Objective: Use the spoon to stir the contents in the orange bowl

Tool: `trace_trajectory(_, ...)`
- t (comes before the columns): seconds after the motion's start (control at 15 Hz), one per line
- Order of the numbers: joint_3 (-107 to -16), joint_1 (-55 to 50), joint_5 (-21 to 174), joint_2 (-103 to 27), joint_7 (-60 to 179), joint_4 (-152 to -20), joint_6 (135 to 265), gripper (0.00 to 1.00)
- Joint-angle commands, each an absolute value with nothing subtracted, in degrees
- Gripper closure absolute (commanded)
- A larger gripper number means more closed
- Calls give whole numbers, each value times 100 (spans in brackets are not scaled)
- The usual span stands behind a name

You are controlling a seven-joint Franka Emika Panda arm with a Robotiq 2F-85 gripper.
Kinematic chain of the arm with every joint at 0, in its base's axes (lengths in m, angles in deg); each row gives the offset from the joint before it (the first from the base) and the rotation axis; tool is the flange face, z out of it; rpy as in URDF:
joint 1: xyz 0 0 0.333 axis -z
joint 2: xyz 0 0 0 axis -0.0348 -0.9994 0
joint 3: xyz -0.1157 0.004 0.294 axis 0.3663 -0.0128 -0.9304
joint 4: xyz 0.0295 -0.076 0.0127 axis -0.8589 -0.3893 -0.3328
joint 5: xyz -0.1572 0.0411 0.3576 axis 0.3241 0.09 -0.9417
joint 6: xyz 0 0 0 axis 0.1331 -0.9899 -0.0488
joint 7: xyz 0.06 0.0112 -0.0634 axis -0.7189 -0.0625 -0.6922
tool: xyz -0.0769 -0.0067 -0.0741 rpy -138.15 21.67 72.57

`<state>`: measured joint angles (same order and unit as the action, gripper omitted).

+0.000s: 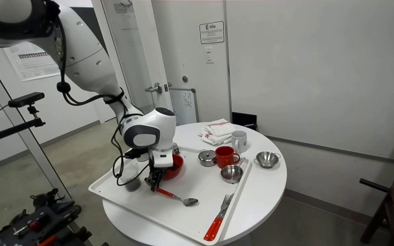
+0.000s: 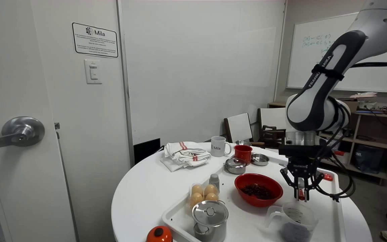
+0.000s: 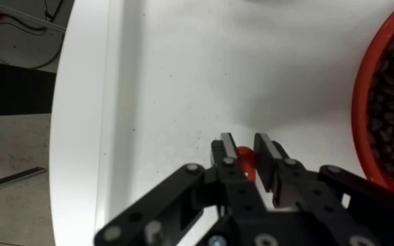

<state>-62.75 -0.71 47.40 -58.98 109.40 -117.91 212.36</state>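
in the wrist view the orange bowl [image 3: 359, 112] is near the gripper [image 3: 244, 140], to the right of it. the spoon [image 1: 173, 195] runs roughly crosswise to that line, its head [image 1: 190, 202] reaching away from the gripper in an exterior view; whether it touches the tray [image 1: 200, 182] i cannot tell. the jaws are nearly together, clamped on the handle [image 3: 247, 159] near its end. stirring probably calls for a sideways carry first.

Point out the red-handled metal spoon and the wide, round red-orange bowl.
Red-handled metal spoon [image 1: 179, 197], in an exterior view: on its neck.
Red-orange bowl [image 3: 359, 112], in the wrist view: on its rim.
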Motion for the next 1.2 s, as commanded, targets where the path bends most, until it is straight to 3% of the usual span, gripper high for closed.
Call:
trace_trajectory(0.0, -6318, -28, 4558, -6122, 10985, -11549, 21265, 95)
trace_trajectory(0.07, -6322, -27, 4533, -6156, 11000, -11513, 21261, 90)
trace_trajectory(0.13, -6331, -20, 4506, -6189, 10999, -11479, 21260, 72)
trace_trajectory(0.2, -6332, -19, 4487, -6218, 11005, -11452, 21258, 65)
trace_trajectory(0.27, -6340, -13, 4465, -6248, 11005, -11426, 21257, 48)
trace_trajectory(0.67, -6451, 86, 4139, -6150, 11067, -11445, 21214, 3)
trace_trajectory(0.8, -6603, 261, 3684, -5885, 11089, -11605, 21185, 0)
trace_trajectory(0.87, -6393, 18, 4003, -6173, 11037, -11443, 21215, 7)
trace_trajectory(0.93, -6426, 57, 3852, -6130, 11027, -11444, 21208, 1)
trace_trajectory(1.13, -6458, 129, 3742, -6024, 11016, -11474, 21190, 0)
